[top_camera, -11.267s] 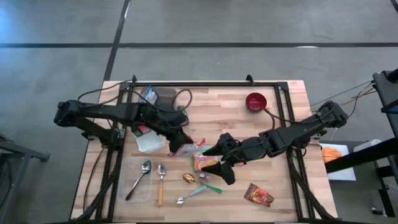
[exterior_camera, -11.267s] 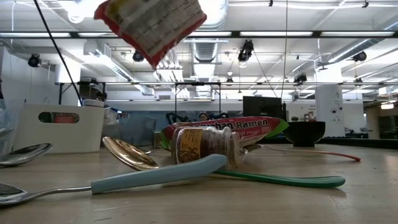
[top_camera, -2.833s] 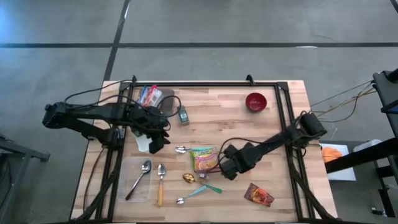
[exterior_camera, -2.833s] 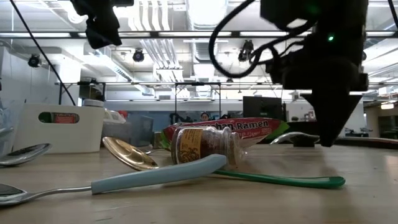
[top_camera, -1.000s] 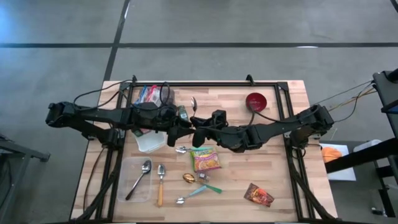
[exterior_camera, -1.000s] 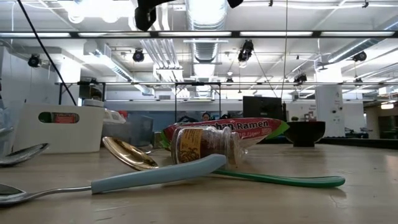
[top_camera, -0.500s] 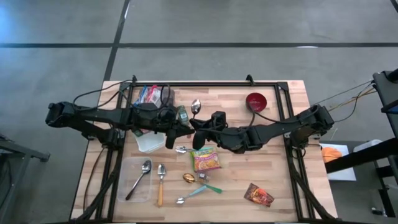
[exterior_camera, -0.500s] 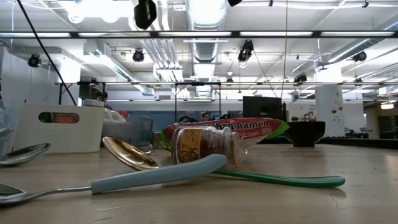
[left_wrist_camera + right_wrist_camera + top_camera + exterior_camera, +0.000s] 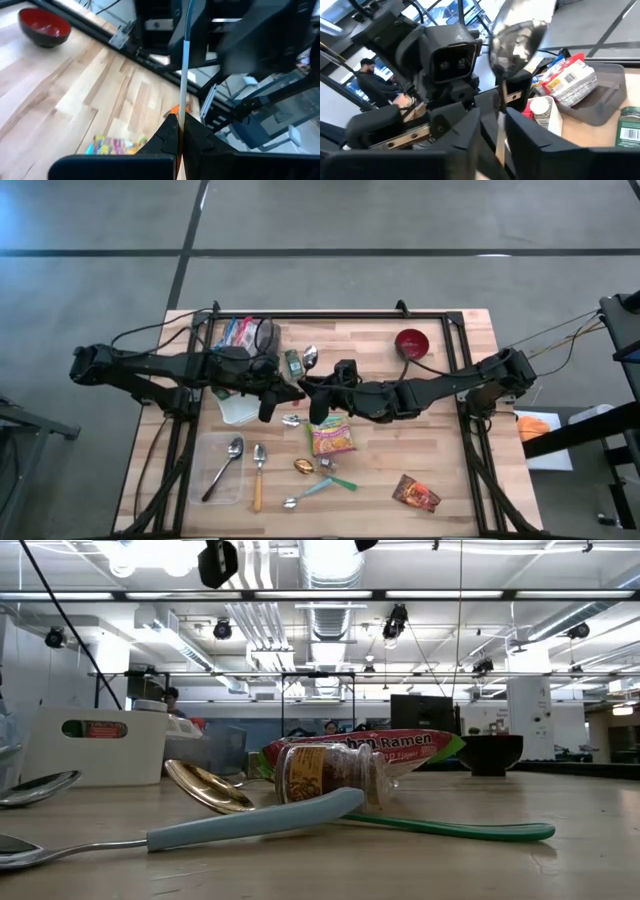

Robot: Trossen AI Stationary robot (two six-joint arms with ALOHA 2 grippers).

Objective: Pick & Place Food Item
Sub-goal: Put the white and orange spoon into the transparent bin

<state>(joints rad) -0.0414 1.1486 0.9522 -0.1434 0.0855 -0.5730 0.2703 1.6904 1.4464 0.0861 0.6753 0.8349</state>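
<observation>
Left gripper (image 9: 297, 387) jaws clamped on spoon (image 9: 515, 42); right gripper (image 9: 318, 393) jaws seemingly slightly apart.

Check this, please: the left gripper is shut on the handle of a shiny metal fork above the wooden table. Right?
Not a fork: the left gripper is shut on a shiny metal spoon; the right wrist view shows its rounded bowl.

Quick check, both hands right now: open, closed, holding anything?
Left hand: closed on the spoon's handle.
Right hand: fingers at the same spoon's handle; cannot tell if they still grip it.
</observation>
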